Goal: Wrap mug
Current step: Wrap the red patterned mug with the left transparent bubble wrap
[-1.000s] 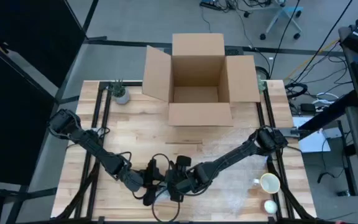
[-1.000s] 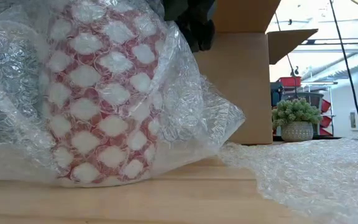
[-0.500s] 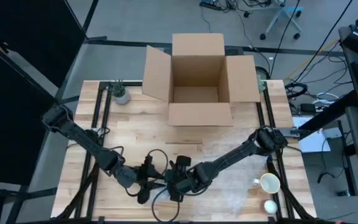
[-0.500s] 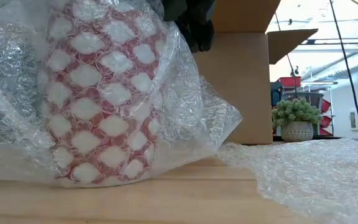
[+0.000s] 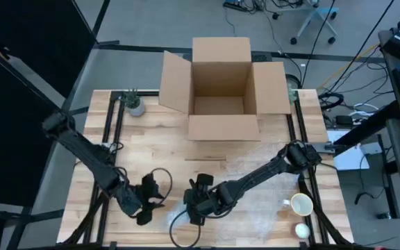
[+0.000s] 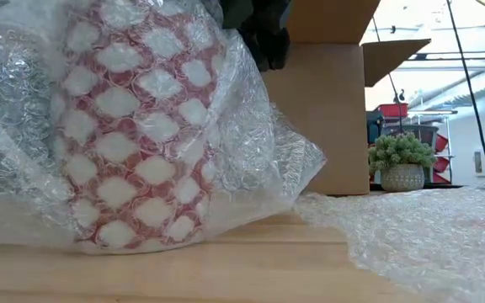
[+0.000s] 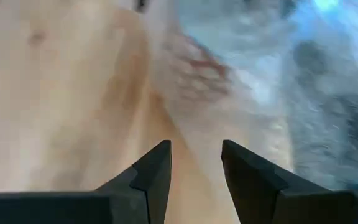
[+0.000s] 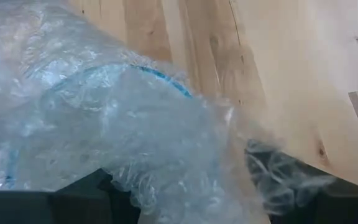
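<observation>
Here the red-and-white mug (image 6: 133,126) stands upright in bubble wrap (image 6: 259,143), in front of the cardboard box (image 5: 221,90). The right gripper's fingers are wide apart around it; the left gripper (image 5: 146,201), fingers (image 7: 154,177) apart and empty, is just left of it.

Two dark, slender jointed arms, lower left and lower right of the high view, carry looping black cables at the wrists and blunt, angular dark fingers (image 7: 154,177).
</observation>
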`<action>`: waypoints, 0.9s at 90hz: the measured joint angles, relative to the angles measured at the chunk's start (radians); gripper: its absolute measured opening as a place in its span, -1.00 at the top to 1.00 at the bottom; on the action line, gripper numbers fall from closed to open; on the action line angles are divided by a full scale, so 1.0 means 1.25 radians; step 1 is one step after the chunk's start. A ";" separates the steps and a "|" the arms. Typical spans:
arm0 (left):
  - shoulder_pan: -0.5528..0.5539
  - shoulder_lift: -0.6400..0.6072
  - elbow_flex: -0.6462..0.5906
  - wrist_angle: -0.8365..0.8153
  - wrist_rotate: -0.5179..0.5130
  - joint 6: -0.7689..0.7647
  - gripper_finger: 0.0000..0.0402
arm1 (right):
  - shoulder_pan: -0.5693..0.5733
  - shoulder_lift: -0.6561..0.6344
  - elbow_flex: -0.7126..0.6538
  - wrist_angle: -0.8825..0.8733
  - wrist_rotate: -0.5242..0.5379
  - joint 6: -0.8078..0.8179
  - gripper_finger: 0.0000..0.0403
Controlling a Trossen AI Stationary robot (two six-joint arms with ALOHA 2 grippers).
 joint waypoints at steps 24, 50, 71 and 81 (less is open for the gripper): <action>0.019 0.033 0.000 0.300 -0.015 0.139 0.35 | 0.000 0.000 0.000 0.000 0.000 -0.001 -0.21; 0.089 0.150 0.001 0.436 0.078 0.138 0.35 | 0.000 0.000 0.000 0.000 0.000 -0.003 -0.21; 0.119 0.215 0.003 0.473 0.080 0.109 0.35 | 0.000 0.000 0.000 0.000 0.000 -0.003 -0.21; 0.122 0.218 0.003 0.473 0.080 0.115 0.35 | 0.000 0.000 0.000 -0.001 0.000 -0.003 -0.21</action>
